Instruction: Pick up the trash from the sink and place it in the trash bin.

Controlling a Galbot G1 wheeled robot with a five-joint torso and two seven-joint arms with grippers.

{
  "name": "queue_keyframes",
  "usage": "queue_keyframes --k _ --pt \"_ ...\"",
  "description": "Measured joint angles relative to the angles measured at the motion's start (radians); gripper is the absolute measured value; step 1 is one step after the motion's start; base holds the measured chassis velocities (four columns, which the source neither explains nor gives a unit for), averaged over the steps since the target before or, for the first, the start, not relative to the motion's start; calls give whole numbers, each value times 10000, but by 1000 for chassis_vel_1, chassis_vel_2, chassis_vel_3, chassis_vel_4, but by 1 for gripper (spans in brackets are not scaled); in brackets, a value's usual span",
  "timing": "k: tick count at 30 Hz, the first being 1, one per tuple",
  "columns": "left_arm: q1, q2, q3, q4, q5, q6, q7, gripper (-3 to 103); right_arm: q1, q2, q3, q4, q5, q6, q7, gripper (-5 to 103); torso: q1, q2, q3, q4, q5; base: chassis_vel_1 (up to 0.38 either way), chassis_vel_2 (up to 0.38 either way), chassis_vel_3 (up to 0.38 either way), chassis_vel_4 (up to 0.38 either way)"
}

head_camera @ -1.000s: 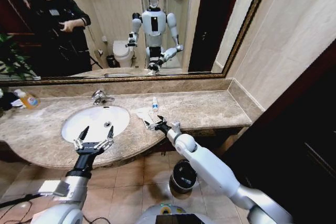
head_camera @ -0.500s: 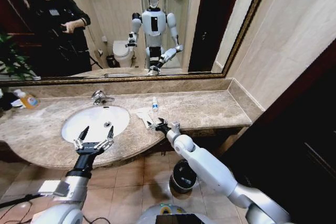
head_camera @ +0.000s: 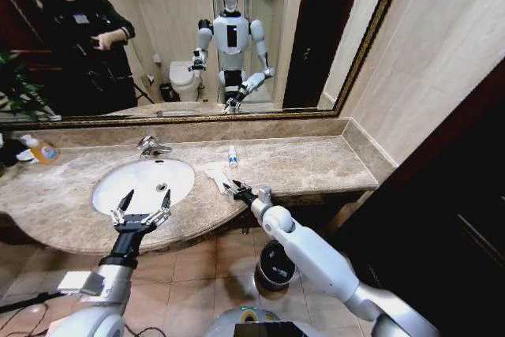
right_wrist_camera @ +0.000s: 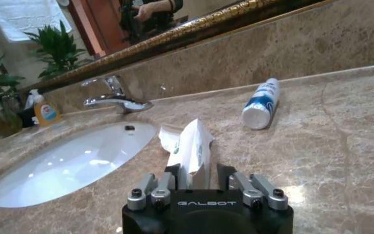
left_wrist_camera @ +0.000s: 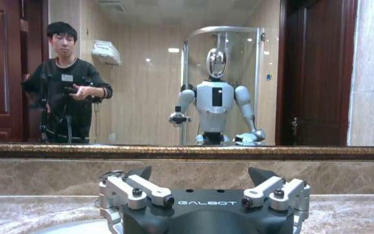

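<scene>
A crumpled white paper lies on the marble counter just right of the sink. My right gripper is at its near edge, closing on the paper, which stands up between the fingers. Behind it on the counter lies a tiny white bottle with a blue label. My left gripper hovers open over the sink's front rim, its fingers spread wide. The trash bin stands on the floor under the counter, below my right arm.
A chrome faucet rises behind the basin. An orange bottle stands at the counter's far left beside a plant. A gold-framed mirror runs along the back wall, and a marble side wall closes the counter's right end.
My right arm has shifted slightly and its fingers have closed in on the paper's edge. The left arm has stayed where it was.
</scene>
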Motion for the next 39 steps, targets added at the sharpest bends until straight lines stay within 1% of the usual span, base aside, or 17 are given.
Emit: queue_keyframes --k 1,3,6,7,9,10,13,16,23,26,28,30,31,34,35,37,39 --pt "0 0 0 0 0 0 0 100 -30 4 2 8 -27 31 -12 35 0 0 0 0 0 0 0 0 0" --pt "0 0 0 0 0 0 0 100 -52 0 1 34 -46 54 -16 35 0 0 0 0 0 0 0 0 0" --pt "0 0 0 0 0 0 0 100 -148 -81 -3 254 -131 147 -48 22 0 0 0 0 0 0 0 0 0" --pt "0 0 0 0 0 0 0 100 -148 -81 -3 254 -131 147 -48 22 0 0 0 0 0 0 0 0 0" --pt "0 0 0 0 0 0 0 100 -232 -137 48 366 -227 210 -163 15 0 0 0 0 0 0 0 0 0" --pt "0 0 0 0 0 0 0 100 -232 -137 48 366 -227 210 -163 15 0 0 0 0 0 0 0 0 0" --pt "0 0 0 0 0 0 0 100 -391 -184 252 557 -394 317 -285 3 0 0 0 0 1 0 0 0 0" --pt "0 0 -1 0 0 0 0 100 -726 -326 597 977 -525 376 -387 1 0 0 0 2 1 0 0 0 0" --pt "0 0 0 0 0 0 0 100 -1814 -893 1719 2003 -1014 590 -946 0 -1 2 0 0 1 0 0 0 0" --pt "0 0 0 0 0 0 0 100 -2483 -1274 2659 2625 -1207 671 -1424 0 0 2 0 0 2 0 0 0 0" --pt "0 0 0 0 0 0 0 100 -2591 -1331 2795 2727 -1224 690 -1516 0 -1 2 0 -1 2 0 0 0 0" --pt "0 0 0 0 0 0 0 100 -3109 -1571 3359 3165 -1225 870 -2185 0 0 2 -1 1 1 0 0 0 0" --pt "0 0 0 0 0 0 0 100 -3109 -1571 3359 3165 -1225 870 -2185 0 0 2 -1 1 1 0 0 0 0" --pt "0 0 -1 0 0 0 0 100 -4126 -1742 4128 3596 -1208 1544 -3399 0 -1 2 0 1 2 0 0 0 0" --pt "0 0 -1 0 0 0 0 100 -4126 -1742 4128 3596 -1208 1544 -3399 0 -1 2 0 1 2 0 0 0 0" --pt "0 0 0 0 0 0 0 100 -5083 -1660 4768 3830 -1276 1981 -3846 0 -1 2 -1 -1 2 0 0 0 0" --pt "0 0 0 0 0 0 0 100 -5367 -1600 4990 3880 -1346 2117 -3950 0 -1 2 -1 0 3 0 0 0 0"
